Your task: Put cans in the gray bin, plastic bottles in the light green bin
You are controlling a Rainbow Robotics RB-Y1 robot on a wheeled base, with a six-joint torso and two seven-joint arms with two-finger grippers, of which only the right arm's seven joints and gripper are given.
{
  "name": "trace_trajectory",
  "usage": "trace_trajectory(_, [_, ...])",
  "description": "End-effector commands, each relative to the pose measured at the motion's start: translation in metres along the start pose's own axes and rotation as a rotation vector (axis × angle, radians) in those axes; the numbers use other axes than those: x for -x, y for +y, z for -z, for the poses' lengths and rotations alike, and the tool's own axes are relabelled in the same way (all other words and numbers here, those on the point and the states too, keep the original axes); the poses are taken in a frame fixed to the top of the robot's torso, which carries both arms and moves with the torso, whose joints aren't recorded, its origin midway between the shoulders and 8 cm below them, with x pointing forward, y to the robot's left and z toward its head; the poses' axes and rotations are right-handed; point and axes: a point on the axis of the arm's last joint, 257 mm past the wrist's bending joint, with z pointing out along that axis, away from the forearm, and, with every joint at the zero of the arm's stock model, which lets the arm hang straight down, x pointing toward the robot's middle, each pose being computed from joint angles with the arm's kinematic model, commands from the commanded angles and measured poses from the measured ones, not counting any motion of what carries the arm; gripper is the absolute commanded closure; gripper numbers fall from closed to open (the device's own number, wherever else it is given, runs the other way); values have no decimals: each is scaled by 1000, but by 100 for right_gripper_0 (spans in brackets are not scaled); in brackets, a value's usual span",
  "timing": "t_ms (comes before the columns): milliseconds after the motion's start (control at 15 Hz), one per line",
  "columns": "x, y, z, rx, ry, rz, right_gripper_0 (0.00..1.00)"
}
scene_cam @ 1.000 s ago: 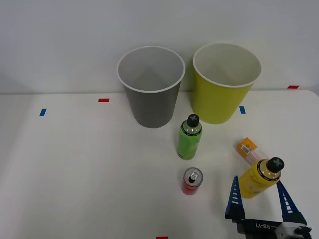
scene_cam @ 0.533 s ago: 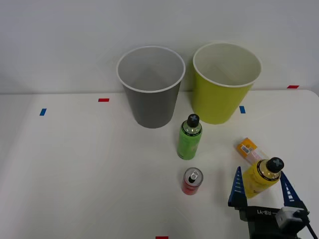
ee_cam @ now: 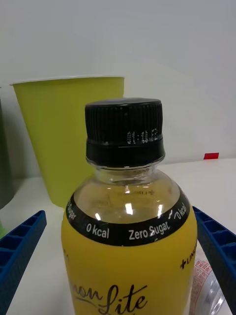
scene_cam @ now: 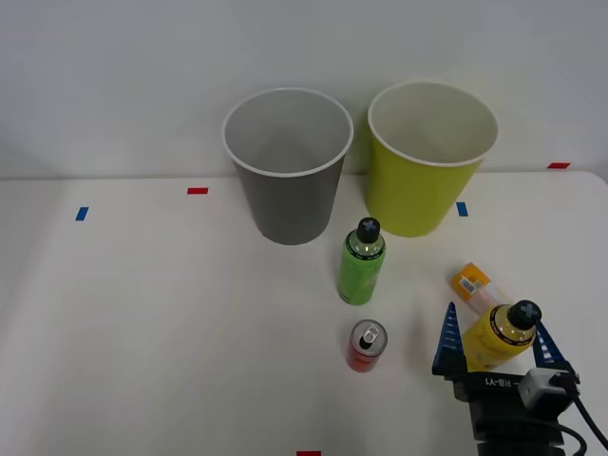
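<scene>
On the white table (scene_cam: 142,323), item by item.

Gray bin (scene_cam: 288,166): standing upright at the back, left of centre, white rim, mouth open upward.

Green bin (scene_cam: 427,161): standing upright just beside the gray bin on its right, the two rims close but apart; pale inside. Its yellow-green wall (ee_cam: 69,133) is showing in the wrist view behind the yellow bottle.

Green bottle (scene_cam: 361,263): standing upright with a black cap, in front of the gap between the two bins, nearer the gray one.

Can (scene_cam: 366,345): red, short, silver pull-tab top facing up, standing upright just in front of the green bottle and well apart from both bins.

Yellow bottle (scene_cam: 499,334): standing upright at the near right of the table, black screw cap on. In the wrist view its cap (ee_cam: 124,130) is sitting above a black band reading "0 kcal" and "Zero Sugar" over the yellow body.

Pink bottle (scene_cam: 475,285): lying on its side just behind the yellow bottle, orange label facing up, partly hidden by it.

Right gripper (scene_cam: 496,344): sitting low at the near right edge, its blue ribbed fingers (scene_cam: 447,344) spread open, one on each side of the yellow bottle. A finger (ee_cam: 19,251) is showing with a slim gap between it and the bottle's body; whether the other one is touching cannot be told. Nothing is being gripped.

Tape marks: red (scene_cam: 198,191) and blue (scene_cam: 82,214) ones lying along the back of the table.
</scene>
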Motion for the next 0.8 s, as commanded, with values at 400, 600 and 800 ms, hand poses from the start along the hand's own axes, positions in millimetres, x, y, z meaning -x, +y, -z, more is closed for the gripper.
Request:
trace_trajectory(400, [2, -3, -5, -17, -5, 19, 0])
trace_trajectory(600, [0, -5, -4, -22, 1, 32, 0])
trace_trajectory(800, [0, -3, -4, -19, 1, 43, 56])
